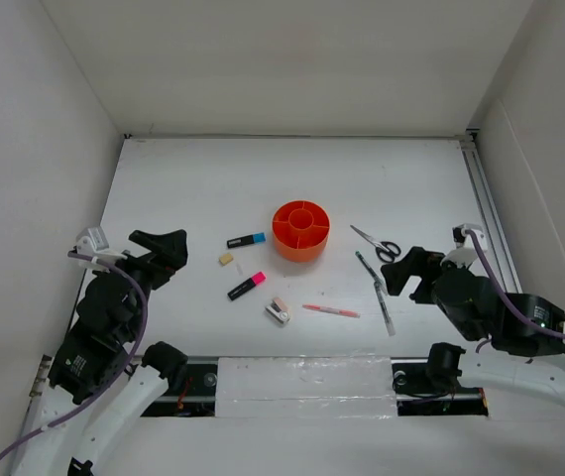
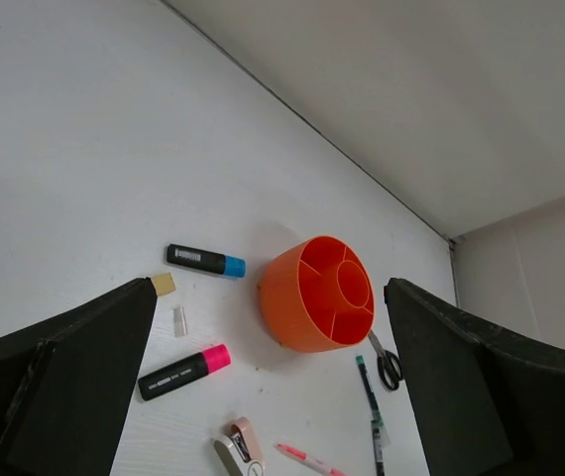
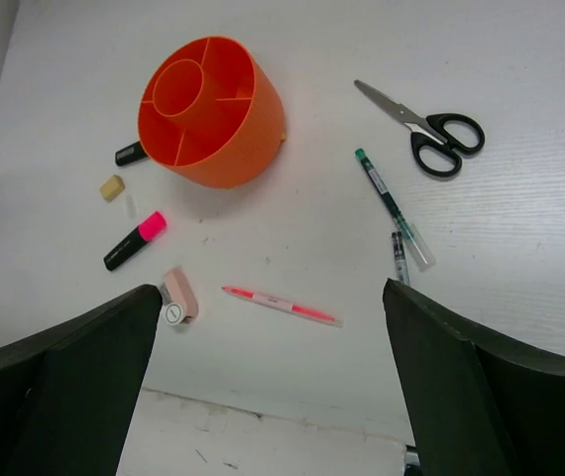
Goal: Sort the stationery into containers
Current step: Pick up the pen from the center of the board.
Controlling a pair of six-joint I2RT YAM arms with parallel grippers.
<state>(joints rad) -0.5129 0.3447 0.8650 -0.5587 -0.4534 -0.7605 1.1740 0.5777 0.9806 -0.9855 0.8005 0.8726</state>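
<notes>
Your left tool (image 1: pixel 167 254) and right tool (image 1: pixel 403 270) both stand spread wide, empty. One orange organiser (image 1: pixel 301 230) sits mid-way on the desk (image 1: pixel 193 178); left of it two markers, the blue-capped marker (image 1: pixel 246 240) crosswise and the pink-capped marker (image 1: pixel 247 286) slanted, point their caps toward it, by one eraser (image 1: pixel 226 259). Nearer you lie one clip (image 1: pixel 279 311) and one crosswise pink pen (image 1: pixel 330 311); to the right, two slanting black pens (image 1: pixel 367 266) and one scissors (image 1: pixel 377 243), blades pointing far-left.

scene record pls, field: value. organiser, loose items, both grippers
organiser: orange, upright, compartments look empty
on its left-arm side: blue marker, eraser, pink marker
nearer the arms: clip, pink pen
on its right-arm side: scissors, black pens
left gripper: open, holds nothing
right gripper: open, holds nothing
sorted: nothing yet
</notes>
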